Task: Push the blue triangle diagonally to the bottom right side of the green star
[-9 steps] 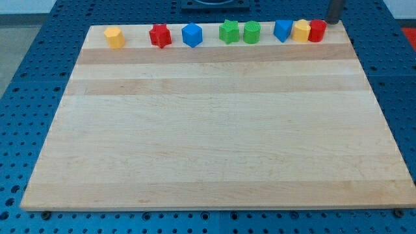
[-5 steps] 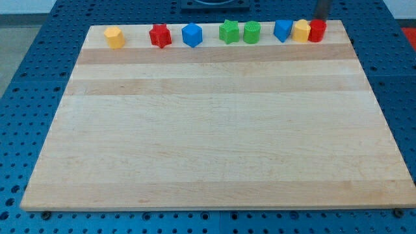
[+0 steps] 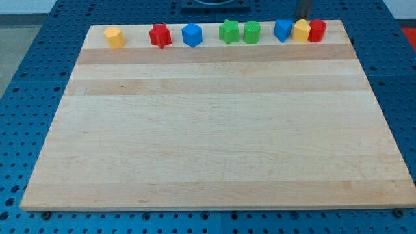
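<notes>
Blue, the triangle [image 3: 283, 30] is located just below and to the view's left of my tip [image 3: 303, 17], touching the yellow block [image 3: 301, 30] directly beneath the tip. A red block [image 3: 317, 30] adjoins at the right. The green star [image 3: 229, 31] and green block [image 3: 251, 32] are positioned further left. Nothing is gripped by the bare tip; no block is contacted.

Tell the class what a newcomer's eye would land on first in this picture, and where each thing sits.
First, the row of coloured blocks along the wooden board's top edge: from the view's left, yellow block, red star, blue block, green star, green block, then blue triangle, a second yellow block and red block bunched together. My tip hangs just above that cluster.
</notes>
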Robot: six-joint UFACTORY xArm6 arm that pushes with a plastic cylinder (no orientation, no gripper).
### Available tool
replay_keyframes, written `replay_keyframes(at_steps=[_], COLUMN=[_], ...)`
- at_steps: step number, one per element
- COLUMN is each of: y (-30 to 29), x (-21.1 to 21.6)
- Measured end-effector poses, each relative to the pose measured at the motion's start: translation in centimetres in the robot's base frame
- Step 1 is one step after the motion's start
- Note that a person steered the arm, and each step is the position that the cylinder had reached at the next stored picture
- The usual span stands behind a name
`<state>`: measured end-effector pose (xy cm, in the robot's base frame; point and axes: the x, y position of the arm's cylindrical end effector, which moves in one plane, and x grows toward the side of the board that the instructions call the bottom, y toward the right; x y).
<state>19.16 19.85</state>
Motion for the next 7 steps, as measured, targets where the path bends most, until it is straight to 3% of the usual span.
replay_keyframes(at_steps=[1, 3, 4, 6, 7], y=[-3.1, -3.4, -4.1, -10.3, -11.5], x=[0.0, 0.0, 3.4, 23.9, 28.7])
